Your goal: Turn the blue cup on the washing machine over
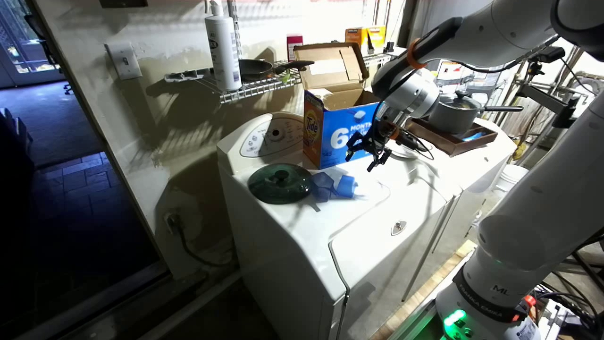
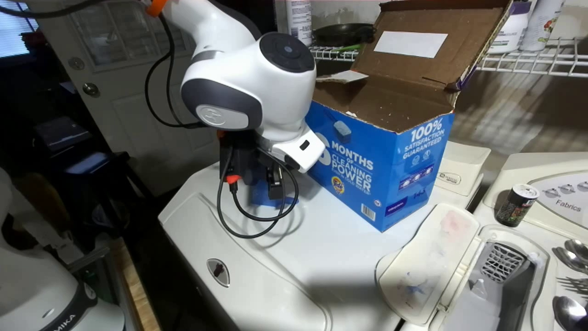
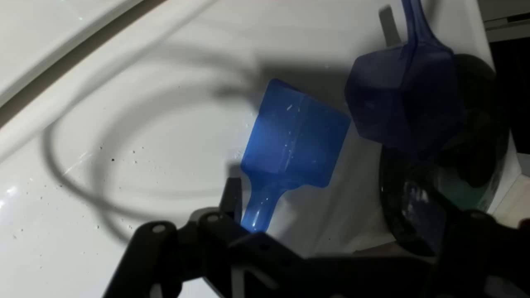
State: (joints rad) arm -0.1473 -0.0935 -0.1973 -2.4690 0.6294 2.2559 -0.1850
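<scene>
The blue cup (image 1: 346,186) is a small bright blue scoop-like cup with a short handle, lying on the white washing machine (image 1: 302,226). In the wrist view the cup (image 3: 294,136) shows with its handle pointing toward the gripper; I cannot tell which way its opening faces. In an exterior view only a blue patch (image 2: 265,193) shows behind the gripper and cables. My gripper (image 1: 360,161) is open and empty, above and apart from the cup. In the wrist view the gripper (image 3: 335,196) has its fingers wide apart, the left fingertip beside the handle.
A darker blue faceted scoop (image 3: 403,95) and a dark green round lid (image 1: 281,182) sit beside the cup. The open blue detergent box (image 2: 353,170) stands close behind the gripper. A pot (image 1: 454,115) in a brown tray stands farther along. A wire shelf (image 1: 226,97) hangs above.
</scene>
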